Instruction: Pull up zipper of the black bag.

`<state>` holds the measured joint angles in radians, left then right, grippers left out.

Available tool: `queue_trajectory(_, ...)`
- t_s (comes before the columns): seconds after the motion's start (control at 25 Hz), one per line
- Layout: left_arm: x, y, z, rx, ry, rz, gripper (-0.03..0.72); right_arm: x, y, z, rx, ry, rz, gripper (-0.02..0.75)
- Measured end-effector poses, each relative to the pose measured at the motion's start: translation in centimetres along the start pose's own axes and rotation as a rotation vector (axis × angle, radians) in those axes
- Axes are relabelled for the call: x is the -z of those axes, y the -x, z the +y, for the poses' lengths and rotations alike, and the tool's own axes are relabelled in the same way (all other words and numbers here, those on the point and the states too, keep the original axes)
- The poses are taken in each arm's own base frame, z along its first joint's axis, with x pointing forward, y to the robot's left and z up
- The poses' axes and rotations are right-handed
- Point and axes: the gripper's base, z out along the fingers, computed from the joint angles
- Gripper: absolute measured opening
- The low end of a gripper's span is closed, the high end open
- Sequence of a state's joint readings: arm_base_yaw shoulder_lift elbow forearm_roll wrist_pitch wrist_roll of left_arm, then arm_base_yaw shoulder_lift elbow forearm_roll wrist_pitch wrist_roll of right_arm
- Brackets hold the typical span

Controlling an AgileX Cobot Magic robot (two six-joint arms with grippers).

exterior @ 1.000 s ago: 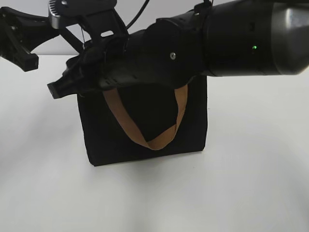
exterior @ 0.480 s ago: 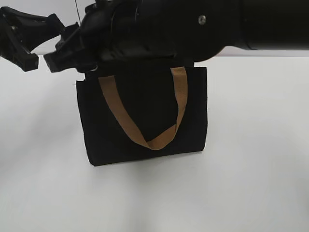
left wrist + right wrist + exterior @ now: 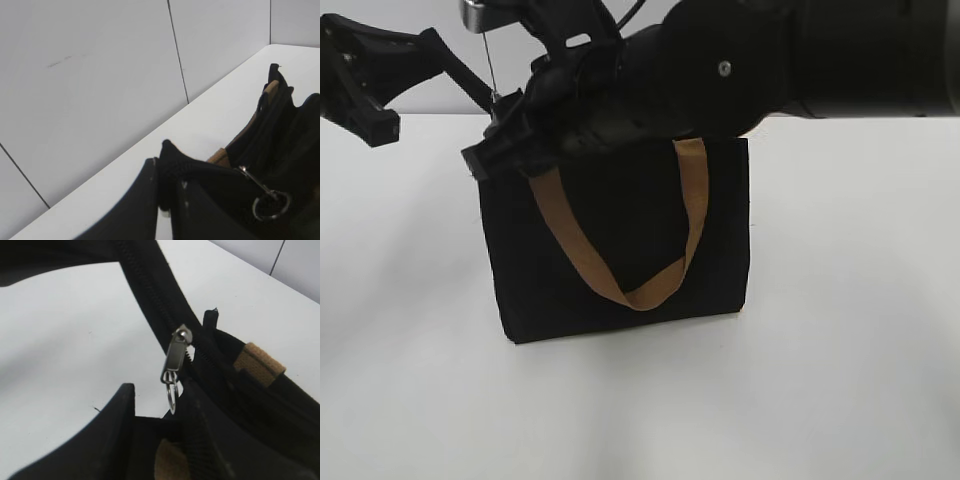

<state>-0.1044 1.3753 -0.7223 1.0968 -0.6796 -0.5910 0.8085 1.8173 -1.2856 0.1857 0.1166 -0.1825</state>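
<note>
The black bag (image 3: 620, 240) stands upright on the white table, one tan handle (image 3: 645, 295) hanging down its front. In the right wrist view the zipper (image 3: 150, 295) runs along the bag's top, and its silvery pull tab (image 3: 176, 352) hangs with a ring below it. My right gripper (image 3: 157, 395) is open, with the ring between its fingers close to the right one. In the exterior view it (image 3: 480, 158) sits at the bag's top left corner. My left gripper (image 3: 165, 172) is shut on a black fabric end of the bag's top edge, with the pull tab (image 3: 265, 200) just beyond.
The white table (image 3: 840, 380) spreads round the bag. My right arm (image 3: 800, 60) crosses the top of the exterior view and hides the bag's top edge. Part of my left arm (image 3: 365, 85) shows at the upper left. A grey panelled wall (image 3: 100, 75) stands behind.
My right gripper tip rose from beside the bag's upper left to above it, then came right and down to the top left corner. The bag and left arm have stayed put.
</note>
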Motion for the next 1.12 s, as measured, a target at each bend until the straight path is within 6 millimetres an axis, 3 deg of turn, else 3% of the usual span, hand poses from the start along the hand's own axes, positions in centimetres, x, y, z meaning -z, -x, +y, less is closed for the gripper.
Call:
queue_trajectory(0.36, 0.0, 0.1, -0.1, 0.004, -0.006, -0.009, 0.023, -0.8, -0.4, 0.4, -0.015, 0.005, -0.004, 0.206)
queue_trajectory(0.72, 0.0, 0.1, -0.2, 0.009, -0.019, -0.009, 0.023, -1.7, -0.8, 0.3, -0.094, -0.004, -0.036, -0.013)
queue_trajectory(1.12, 0.0, -0.3, -0.1, 0.070, -0.012, 0.032, 0.023, 0.8, 0.6, -0.1, -0.130, 0.003, -0.011, -0.015)
